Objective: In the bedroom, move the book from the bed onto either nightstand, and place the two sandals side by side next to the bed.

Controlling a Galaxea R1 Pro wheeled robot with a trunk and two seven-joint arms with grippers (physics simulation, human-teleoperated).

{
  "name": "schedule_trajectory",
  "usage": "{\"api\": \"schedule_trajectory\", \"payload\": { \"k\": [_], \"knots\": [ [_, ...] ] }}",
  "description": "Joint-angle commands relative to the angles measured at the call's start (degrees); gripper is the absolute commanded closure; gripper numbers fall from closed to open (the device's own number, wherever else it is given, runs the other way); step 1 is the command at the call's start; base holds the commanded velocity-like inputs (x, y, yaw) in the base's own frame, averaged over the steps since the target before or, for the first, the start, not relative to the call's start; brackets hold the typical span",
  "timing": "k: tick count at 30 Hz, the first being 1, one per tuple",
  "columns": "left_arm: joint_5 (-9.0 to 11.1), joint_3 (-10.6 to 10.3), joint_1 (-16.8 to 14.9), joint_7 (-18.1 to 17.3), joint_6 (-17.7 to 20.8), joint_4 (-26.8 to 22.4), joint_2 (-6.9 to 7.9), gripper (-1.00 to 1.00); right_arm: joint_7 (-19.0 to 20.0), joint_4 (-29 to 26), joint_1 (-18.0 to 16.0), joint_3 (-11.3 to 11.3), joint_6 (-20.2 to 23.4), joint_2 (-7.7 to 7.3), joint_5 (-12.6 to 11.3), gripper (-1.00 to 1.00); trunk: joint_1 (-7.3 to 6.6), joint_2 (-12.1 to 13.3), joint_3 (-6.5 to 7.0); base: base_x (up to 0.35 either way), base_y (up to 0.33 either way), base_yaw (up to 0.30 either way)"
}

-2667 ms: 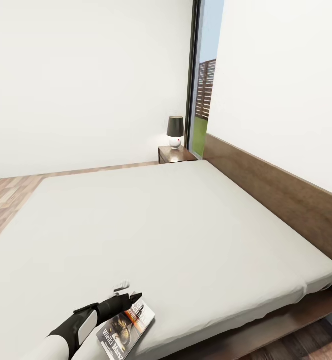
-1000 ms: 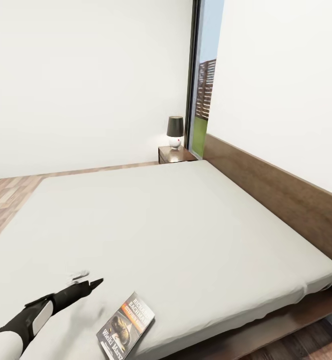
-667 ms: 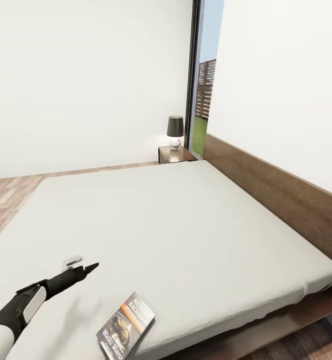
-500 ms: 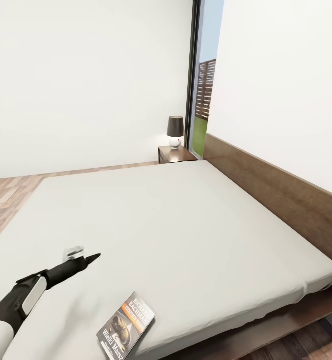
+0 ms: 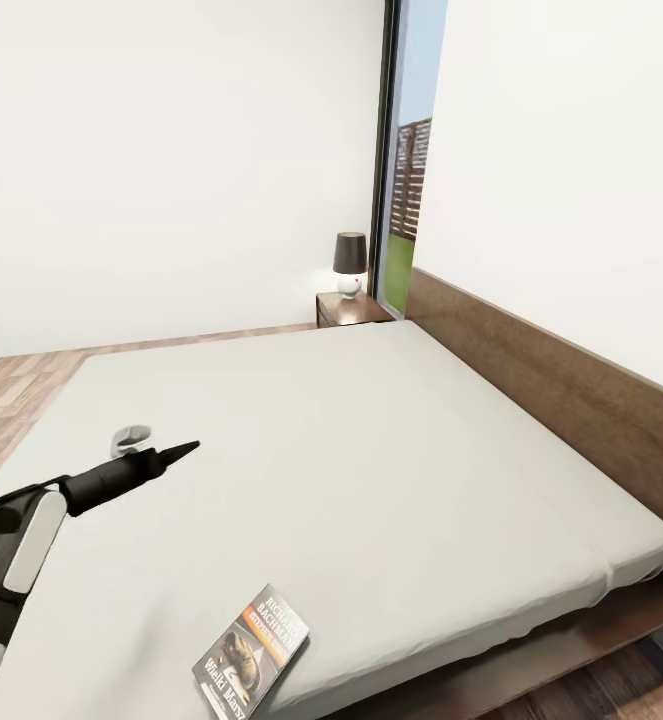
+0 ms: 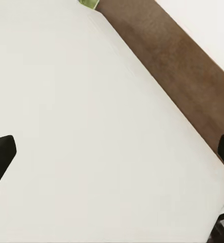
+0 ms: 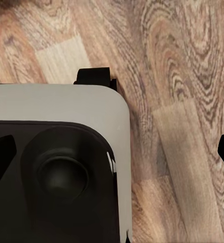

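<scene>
Book (image 5: 250, 651) lies flat at lower centre of the bed (image 5: 371, 470). Left gripper (image 5: 166, 455) hovers mid-left, fingers spread, empty. Right gripper (image 7: 112, 152) spread over wood floor (image 7: 183, 76).

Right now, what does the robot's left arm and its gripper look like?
The left arm has a white outer shell with black joint sections and a slim black forearm. It tapers into the left gripper, which has thin, pointed black fingers. A small pale grey part sits on top near the wrist.
</scene>
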Motion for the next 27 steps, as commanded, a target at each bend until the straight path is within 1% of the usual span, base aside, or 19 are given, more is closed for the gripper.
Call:
{"api": "schedule_trajectory", "payload": {
  "k": [1, 3, 4, 6, 7, 10, 11, 13, 16, 17, 27],
  "knots": [
    [0.11, 0.09, -0.01, -0.09, 0.4, -0.09, -0.01, -1.0, 0.15, 0.16, -0.06, -0.48, -0.32, -0.03, 0.47, -1.0, 0.0, -0.02, -0.05, 0.0, 0.0, 0.0],
    [0.4, 2.06, 1.72, -0.12, 3.36, -4.84, -0.08, -1.0, 0.15, 0.14, -0.06, -0.48, -0.32, -0.03, 0.45, -1.0, 0.0, -0.02, -0.05, 0.0, 0.0, 0.0],
    [0.4, 2.06, 1.72, -0.12, 3.36, -4.84, -0.08, -1.0, 0.15, 0.14, -0.06, -0.48, -0.32, -0.03, 0.45, -1.0, 0.0, -0.02, -0.05, 0.0, 0.0, 0.0],
    [0.82, 4.11, 3.43, -0.14, 5.5, -8.71, -0.11, -1.0, 0.15, 0.09, -0.06, -0.45, -0.32, -0.02, 0.44, -1.0, 0.0, -0.02, -0.05, 0.0, 0.0, 0.0],
    [0.82, 4.11, 3.43, -0.14, 5.5, -8.71, -0.11, -1.0, 0.15, 0.09, -0.06, -0.45, -0.32, -0.02, 0.44, -1.0, 0.0, -0.02, -0.05, 0.0, 0.0, 0.0],
    [1.79, 6.42, 5.12, -0.15, 7.43, -12.72, -0.11, -1.0, 0.15, 0.06, -0.06, -0.42, -0.32, -0.02, 0.43, -1.0, 0.0, -0.02, -0.05, 0.0, 0.0, 0.0],
    [1.79, 6.42, 5.12, -0.15, 7.43, -12.72, -0.11, -1.0, 0.15, 0.06, -0.06, -0.42, -0.32, -0.02, 0.43, -1.0, 0.0, -0.02, -0.05, 0.0, 0.0, 0.0],
    [2.35, 7.36, 5.77, -0.1, 8.12, -14.15, -0.02, -1.0, 0.15, 0.04, -0.06, -0.38, -0.32, 0.01, 0.44, -1.0, 0.0, -0.02, -0.05, 0.0, 0.0, 0.0],
    [2.71, 7.98, 6.18, -0.06, 8.6, -15.08, 0.1, -1.0, 0.15, 0.03, -0.06, -0.35, -0.32, 0.03, 0.42, -1.0, 0.0, -0.02, -0.05, 0.0, 0.0, 0.0],
    [3.02, 8.51, 6.54, -0.02, 9.01, -15.92, 0.19, -1.0, 0.15, 0.01, -0.06, -0.33, -0.32, 0.02, 0.43, -1.0, 0.0, -0.02, -0.05, 0.0, 0.0, 0.0],
    [3.28, 8.95, 6.84, 0.2, 9.28, -16.65, -0.01, -1.0, 0.16, -0.13, -0.06, -0.35, -0.32, -0.07, 0.45, -1.0, 0.0, -0.02, -0.05, 0.0, 0.0, 0.0]
  ]
}}
